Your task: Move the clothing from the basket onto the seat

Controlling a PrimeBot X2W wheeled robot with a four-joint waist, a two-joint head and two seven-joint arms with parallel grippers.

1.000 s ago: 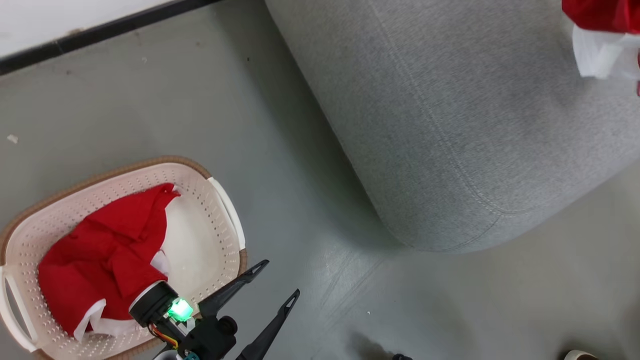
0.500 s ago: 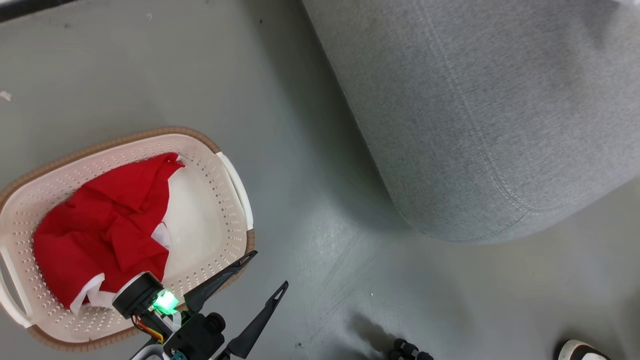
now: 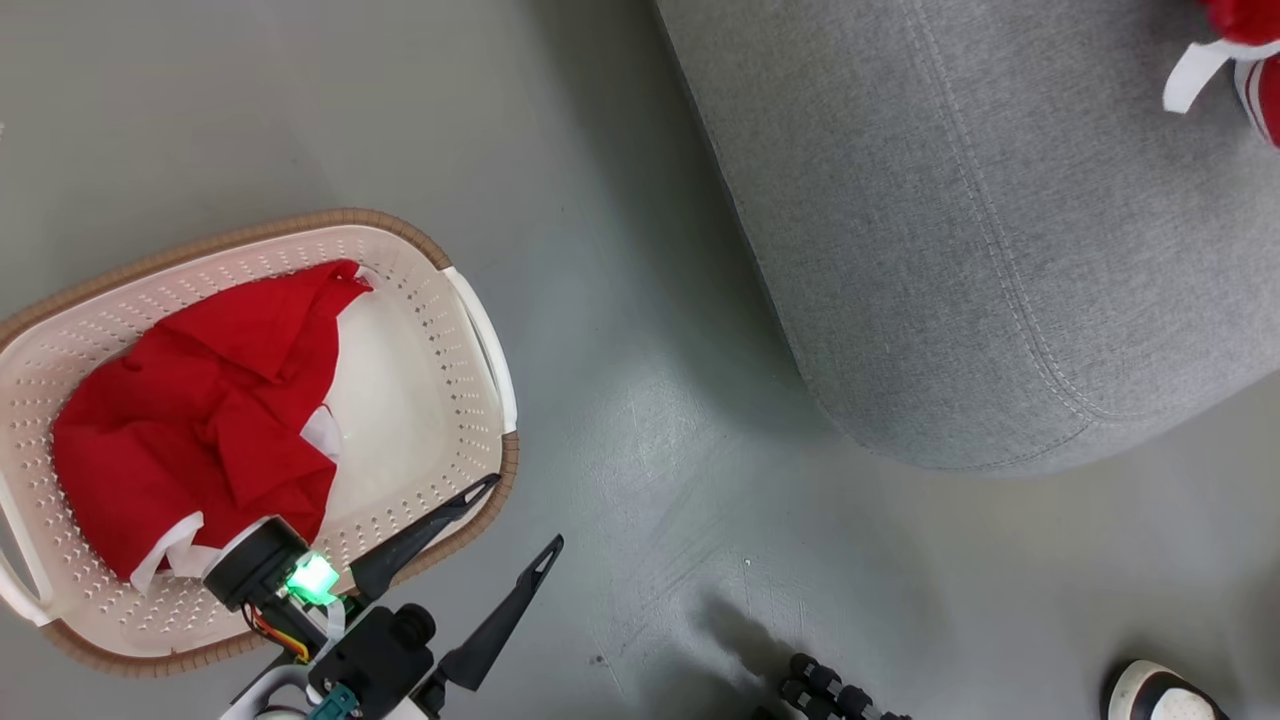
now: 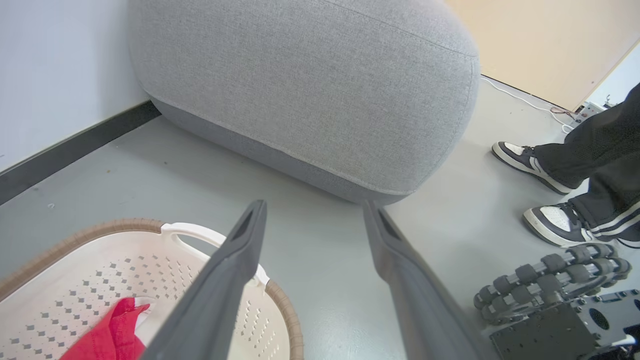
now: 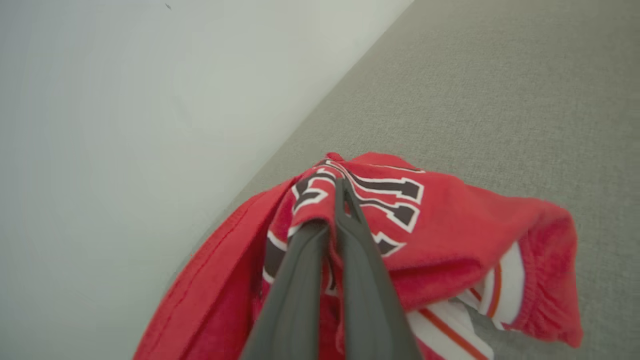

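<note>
The soft red clothing (image 3: 200, 410) lies bunched in the basket (image 3: 450, 420) on the left; it looks light and floppy, so pinch a fold. The left gripper (image 3: 522, 512) hangs near it, wide open and empty. The right gripper (image 5: 342, 197) pinches the numbered clothing (image 5: 440, 225) over the seat (image 3: 950, 250).

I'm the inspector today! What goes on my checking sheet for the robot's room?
Surface: grey floor, bare between basket and seat.
Job's things: red garment lies in the basket; numbered garment hangs over the seat.
Clutter: nothing seen.
Grippers: left gripper by the basket's rim, jaws open, empty; right gripper shut on the numbered garment.
Cables: white cable on the floor along the beige wall.
Surroundings: a person's shoes near the seat.
</note>
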